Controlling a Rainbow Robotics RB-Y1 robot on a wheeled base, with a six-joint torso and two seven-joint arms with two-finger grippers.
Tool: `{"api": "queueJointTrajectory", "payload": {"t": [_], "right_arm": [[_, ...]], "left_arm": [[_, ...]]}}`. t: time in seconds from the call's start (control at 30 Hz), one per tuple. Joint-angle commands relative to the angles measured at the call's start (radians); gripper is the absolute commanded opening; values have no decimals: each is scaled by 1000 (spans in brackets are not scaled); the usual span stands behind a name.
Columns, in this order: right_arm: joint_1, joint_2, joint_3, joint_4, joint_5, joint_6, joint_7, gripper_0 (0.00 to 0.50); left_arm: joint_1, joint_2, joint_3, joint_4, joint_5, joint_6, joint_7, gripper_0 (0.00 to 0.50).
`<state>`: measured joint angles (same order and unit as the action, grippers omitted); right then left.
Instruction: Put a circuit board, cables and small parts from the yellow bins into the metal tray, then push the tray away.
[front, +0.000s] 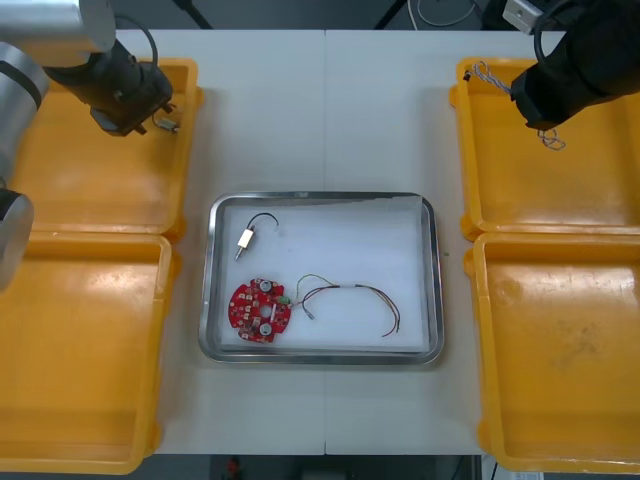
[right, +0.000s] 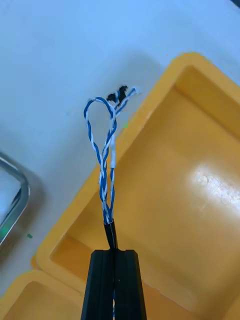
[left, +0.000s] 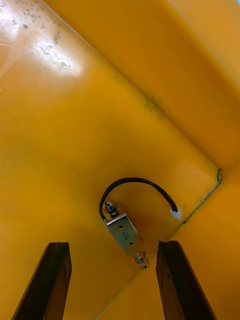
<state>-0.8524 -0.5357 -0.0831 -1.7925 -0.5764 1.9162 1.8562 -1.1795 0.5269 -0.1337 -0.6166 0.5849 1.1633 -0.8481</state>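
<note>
My left gripper (left: 115, 280) hangs open over a corner of the far left yellow bin (front: 90, 170). A small metal part with a black cable (left: 124, 231) lies on the bin floor just beyond and between its fingers. My right gripper (right: 114, 262) is shut on a twisted blue and white cable (right: 106, 155), held above the far right yellow bin (right: 190, 170); the cable's loops (front: 487, 73) stick out from under the arm. The metal tray (front: 432, 280) holds a round red circuit board (front: 260, 307), a red and yellow cable (front: 352, 296) and a small metal part with a black cable (front: 248, 236).
Two near yellow bins (front: 80, 350) (front: 560, 350) flank the tray at the table's front. Bare table lies between the far bins, beyond the tray. A corner of the tray (right: 17, 197) shows beside the right bin's rim.
</note>
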Motion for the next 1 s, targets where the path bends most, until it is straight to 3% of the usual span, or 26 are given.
{"api": "queueJointTrajectory", "payload": {"t": [0.03,0.33,0.5,0.6,1.0], "right_arm": [[50,-78,68,-156,-115,4,44,0],[53,-84,210,-278,-269,4,47,0],[52,-79,306,-312,-293,4,54,0],[53,-56,371,-315,-266,-9,63,0],[53,19,669,-277,-56,-233,101,0]], "left_arm": [[-60,-31,-58,37,-16,-76,126,500],[-58,-47,-87,54,-27,-99,144,500],[-58,-54,-87,86,-30,-131,144,500],[-58,-59,-89,104,-31,-155,142,500],[-57,-59,-89,123,-30,-159,138,500]]}}
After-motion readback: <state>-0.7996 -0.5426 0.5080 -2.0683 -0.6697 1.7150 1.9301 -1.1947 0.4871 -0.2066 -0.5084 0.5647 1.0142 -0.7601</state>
